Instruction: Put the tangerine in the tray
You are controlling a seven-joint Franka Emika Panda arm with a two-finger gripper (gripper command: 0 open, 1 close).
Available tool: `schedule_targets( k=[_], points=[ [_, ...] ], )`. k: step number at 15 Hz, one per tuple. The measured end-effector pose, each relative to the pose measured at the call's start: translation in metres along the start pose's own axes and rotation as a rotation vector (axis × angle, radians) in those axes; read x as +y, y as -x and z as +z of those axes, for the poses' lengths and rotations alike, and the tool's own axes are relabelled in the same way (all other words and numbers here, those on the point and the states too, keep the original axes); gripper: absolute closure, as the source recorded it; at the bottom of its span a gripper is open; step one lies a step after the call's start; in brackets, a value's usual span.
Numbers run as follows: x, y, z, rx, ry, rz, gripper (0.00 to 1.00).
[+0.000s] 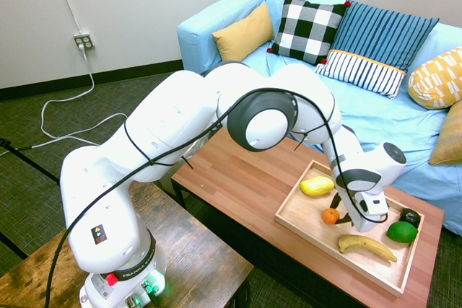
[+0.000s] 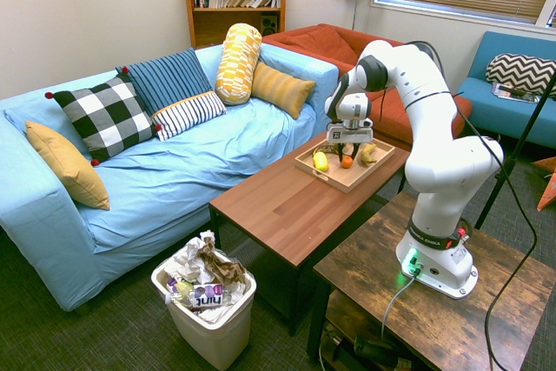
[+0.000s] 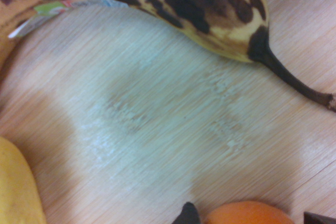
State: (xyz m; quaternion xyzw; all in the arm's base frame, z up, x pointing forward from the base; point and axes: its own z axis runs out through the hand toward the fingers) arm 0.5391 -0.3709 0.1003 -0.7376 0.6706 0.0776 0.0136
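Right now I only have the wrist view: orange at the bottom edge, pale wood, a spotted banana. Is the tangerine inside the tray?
Observer: Yes. The tangerine is inside the tray, right beside the gripper.
Operator: Is there anything in there that I can't see?
Observer: A green lime and a dark fruit, at the end farthest from the yellow fruit.
Operator: Where is the tray on the table?
Observer: At the end of the table farthest from the trash bin.

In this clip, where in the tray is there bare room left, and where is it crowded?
Bare wood lies between the tangerine, the yellow fruit and the banana. The tray's far end, by the lime and the gripper, is crowded.
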Motion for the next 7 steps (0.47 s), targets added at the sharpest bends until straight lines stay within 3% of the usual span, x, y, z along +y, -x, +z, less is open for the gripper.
schedule_targets(
  k=[7],
  points=[
    [0.002, -0.003, -0.036, 0.019, -0.061, 0.005, 0.0]
  ],
)
